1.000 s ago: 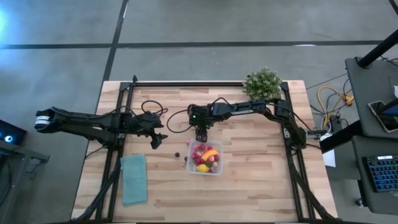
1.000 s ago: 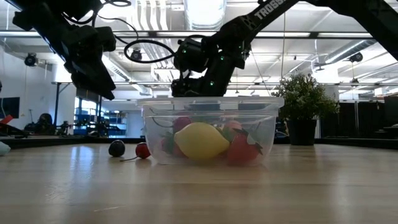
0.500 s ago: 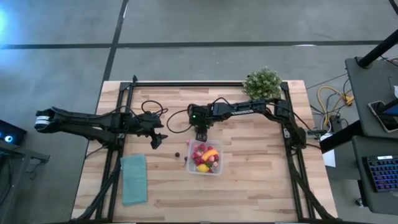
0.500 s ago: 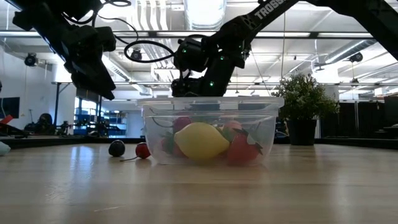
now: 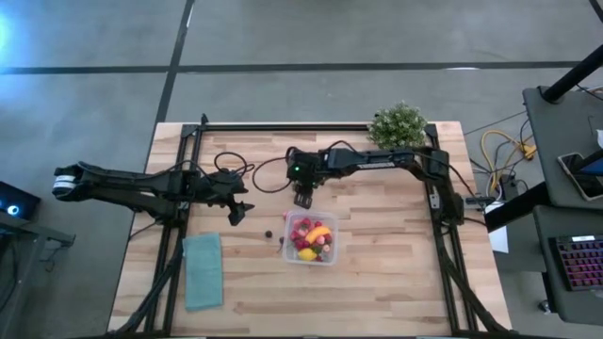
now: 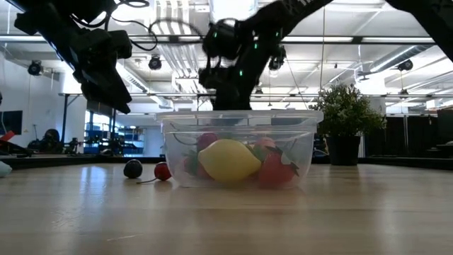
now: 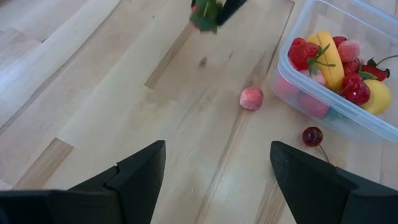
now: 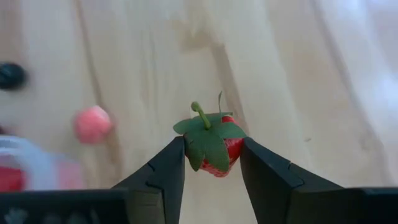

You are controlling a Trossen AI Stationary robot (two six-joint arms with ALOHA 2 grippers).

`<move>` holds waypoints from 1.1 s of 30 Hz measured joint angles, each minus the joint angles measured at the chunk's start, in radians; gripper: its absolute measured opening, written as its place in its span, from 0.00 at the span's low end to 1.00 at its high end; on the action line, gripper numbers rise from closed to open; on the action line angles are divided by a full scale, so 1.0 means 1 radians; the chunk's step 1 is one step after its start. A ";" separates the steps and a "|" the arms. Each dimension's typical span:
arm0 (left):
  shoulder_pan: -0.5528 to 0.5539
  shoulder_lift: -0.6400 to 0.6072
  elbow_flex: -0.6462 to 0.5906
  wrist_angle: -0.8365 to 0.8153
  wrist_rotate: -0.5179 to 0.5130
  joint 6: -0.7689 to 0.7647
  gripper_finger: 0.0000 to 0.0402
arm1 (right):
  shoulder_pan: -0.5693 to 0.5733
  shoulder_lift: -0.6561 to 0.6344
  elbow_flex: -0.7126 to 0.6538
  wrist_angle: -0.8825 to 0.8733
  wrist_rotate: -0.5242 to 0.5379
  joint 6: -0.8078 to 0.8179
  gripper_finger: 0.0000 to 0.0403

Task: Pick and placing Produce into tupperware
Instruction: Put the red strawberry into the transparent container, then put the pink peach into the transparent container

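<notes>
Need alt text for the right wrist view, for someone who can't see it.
The right pincer grips a red strawberry with green leaves and stem between its two dark fingers, above the wooden table. Farther off on the table lie a pink berry and a dark berry.

You see a red strawberry (image 8: 214, 149) with a green leafy cap between the black fingers of the right pincer (image 8: 211, 163). The table (image 5: 396, 273) is pale striped wood. The clear tupperware (image 5: 310, 239) shows red, pink and yellow produce (image 6: 228, 161). A teal cloth (image 5: 203, 270) lies at lower left.
</notes>
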 joint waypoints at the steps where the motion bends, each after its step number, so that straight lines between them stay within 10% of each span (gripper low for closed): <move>1: 0.000 0.000 0.000 0.000 0.000 0.000 0.68 | 0.000 -0.014 0.008 -0.008 0.000 0.000 0.34; 23: -0.001 0.011 -0.001 0.068 0.007 0.000 0.68 | 0.291 -0.187 0.031 -0.360 -0.039 0.132 0.34; 33: -0.002 0.161 -0.001 0.185 0.082 0.000 0.68 | 0.369 -0.187 0.017 -0.435 0.065 0.298 0.53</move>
